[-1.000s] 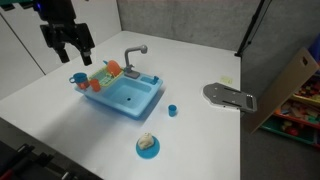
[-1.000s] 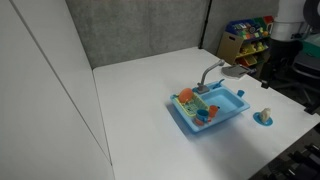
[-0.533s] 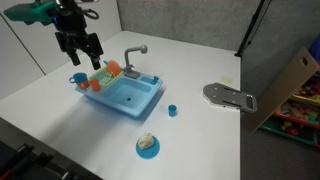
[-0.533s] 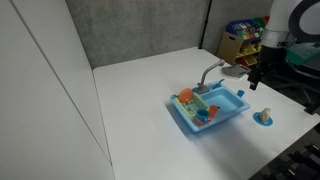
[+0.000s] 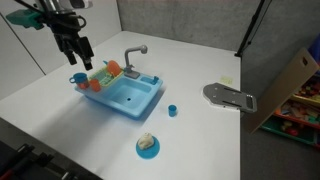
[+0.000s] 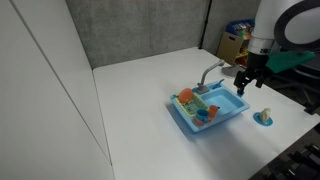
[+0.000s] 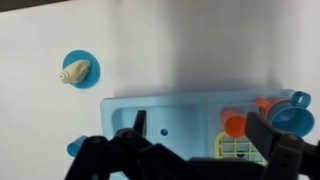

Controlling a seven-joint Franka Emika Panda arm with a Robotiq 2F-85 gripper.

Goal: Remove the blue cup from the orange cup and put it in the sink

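The blue cup [image 5: 78, 76] sits in the orange cup [image 5: 78, 84] on the ledge at the rack end of the light-blue sink [image 5: 130, 100]. My gripper [image 5: 76, 50] hangs open and empty high above the sink basin. In an exterior view the gripper [image 6: 245, 82] is over the end of the sink [image 6: 225, 112]. In the wrist view the blue cup [image 7: 290, 118] is at the right edge, outside my open fingers [image 7: 198, 128], which frame the sink basin [image 7: 170, 112].
A second small blue cup [image 5: 172, 110] stands to the right of the sink. A flat blue dish with a pale lump [image 5: 147, 145] lies nearer the table's front edge. A grey flat object [image 5: 230, 96] lies at the right. An orange dish stands in the rack [image 5: 105, 76].
My gripper has moved over toward the rack end of the sink and come down a little, still high above the sink basin. The cups and the sink have not moved.
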